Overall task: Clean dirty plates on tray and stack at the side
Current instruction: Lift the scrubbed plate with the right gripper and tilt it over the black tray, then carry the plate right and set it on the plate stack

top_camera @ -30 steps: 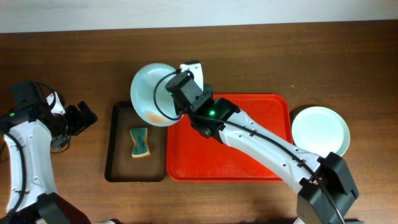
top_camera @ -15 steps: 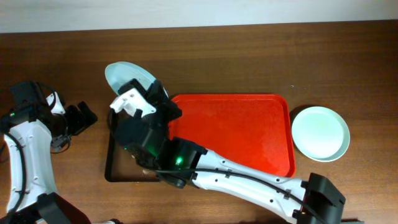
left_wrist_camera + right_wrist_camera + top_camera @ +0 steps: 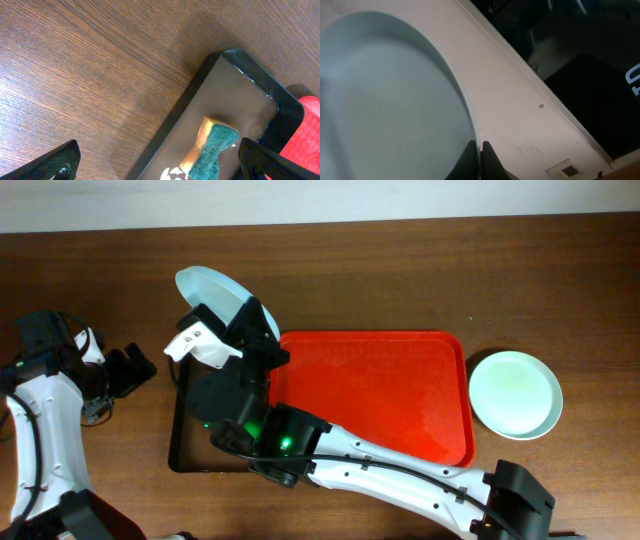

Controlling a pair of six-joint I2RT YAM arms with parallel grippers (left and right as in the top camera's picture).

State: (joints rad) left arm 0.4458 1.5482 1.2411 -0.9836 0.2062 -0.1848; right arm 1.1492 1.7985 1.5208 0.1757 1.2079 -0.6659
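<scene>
The right tool (image 3: 480, 149) was clenched on the rim of a plate (image 3: 390, 100). Its two fingertips pinched only the thin edge, so the plate stood steeply tilted with one broad face left free. From overhead, this plate (image 3: 214, 296) hung off the tabletop (image 3: 80, 260), just beyond the tool. The black tray (image 3: 184, 452) lay beneath the tool and its wrist. Holding the plate there, and not over the red tray (image 3: 400, 395) beside the tool, probably meant that anything scrubbed off would fall where the washing things were kept.

The left tool (image 3: 128, 368) was released, its fingers spread wide and grasping nothing. A sponge (image 3: 212, 150) with a green scouring face lay in the black tray just ahead of that tool and between the lines of its fingers. This looked like readiness to pick it up and wipe the offered plate.

A further pale plate (image 3: 515, 393) rested flat on the tabletop, well apart from both tools, past the red tray's far end. That was likely the stacking spot. I could not tell whether more than one plate lay there.
</scene>
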